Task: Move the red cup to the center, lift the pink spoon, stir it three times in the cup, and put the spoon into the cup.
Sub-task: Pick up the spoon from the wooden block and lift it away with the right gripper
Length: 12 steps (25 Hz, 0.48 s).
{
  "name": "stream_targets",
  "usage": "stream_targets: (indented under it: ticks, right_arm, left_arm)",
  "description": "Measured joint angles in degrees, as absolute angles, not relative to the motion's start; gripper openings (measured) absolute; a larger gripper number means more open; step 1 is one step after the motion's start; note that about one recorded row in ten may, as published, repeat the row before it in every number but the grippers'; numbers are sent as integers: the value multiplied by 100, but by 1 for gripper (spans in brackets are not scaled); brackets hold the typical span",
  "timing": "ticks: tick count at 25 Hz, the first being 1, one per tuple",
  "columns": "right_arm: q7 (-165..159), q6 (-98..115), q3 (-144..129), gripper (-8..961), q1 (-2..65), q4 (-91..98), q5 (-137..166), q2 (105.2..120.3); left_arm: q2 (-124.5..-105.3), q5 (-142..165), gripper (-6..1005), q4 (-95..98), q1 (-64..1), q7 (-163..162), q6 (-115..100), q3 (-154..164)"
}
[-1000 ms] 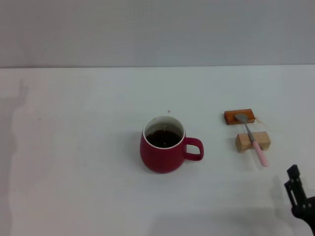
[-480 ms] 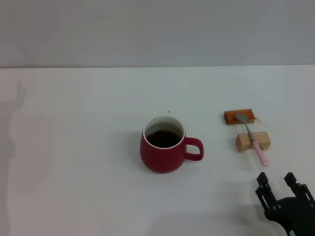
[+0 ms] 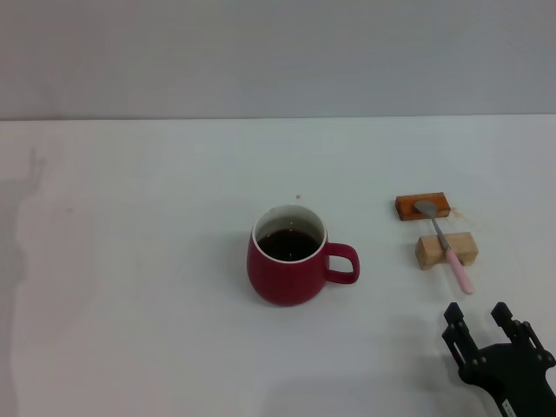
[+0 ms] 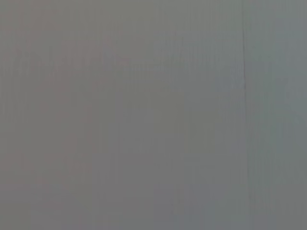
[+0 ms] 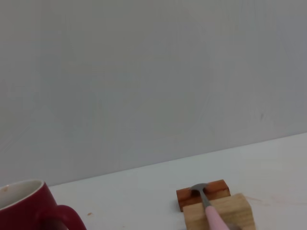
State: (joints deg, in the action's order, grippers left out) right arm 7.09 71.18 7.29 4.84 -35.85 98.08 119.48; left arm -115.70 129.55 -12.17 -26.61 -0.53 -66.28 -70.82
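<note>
The red cup (image 3: 289,256) stands near the middle of the white table (image 3: 139,261), handle to the right, dark liquid inside; its rim and handle also show in the right wrist view (image 5: 29,206). The pink spoon (image 3: 445,244) lies across two small blocks to the cup's right, silver bowl on the orange block (image 3: 422,207), neck on the tan block (image 3: 446,249), pink handle toward me; it also shows in the right wrist view (image 5: 211,211). My right gripper (image 3: 478,317) is open, near the table's front right, just short of the spoon's handle. My left gripper is out of view.
A grey wall (image 3: 278,52) runs behind the table. The left wrist view shows only a plain grey surface (image 4: 153,115). A tiny speck (image 3: 298,197) lies just behind the cup.
My right gripper has come in from the right edge toward the left and farther onto the table, nearer the spoon's handle. The cup and the spoon have not moved.
</note>
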Motion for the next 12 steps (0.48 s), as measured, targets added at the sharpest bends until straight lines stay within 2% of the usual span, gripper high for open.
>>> stream_targets:
  ticks: [12]
  right_arm:
    - [707, 6991, 827, 664, 666, -3506, 9808, 11923]
  left_arm:
    - [-11627, 12955, 817, -1192, -2641, -53, -6775, -7083]
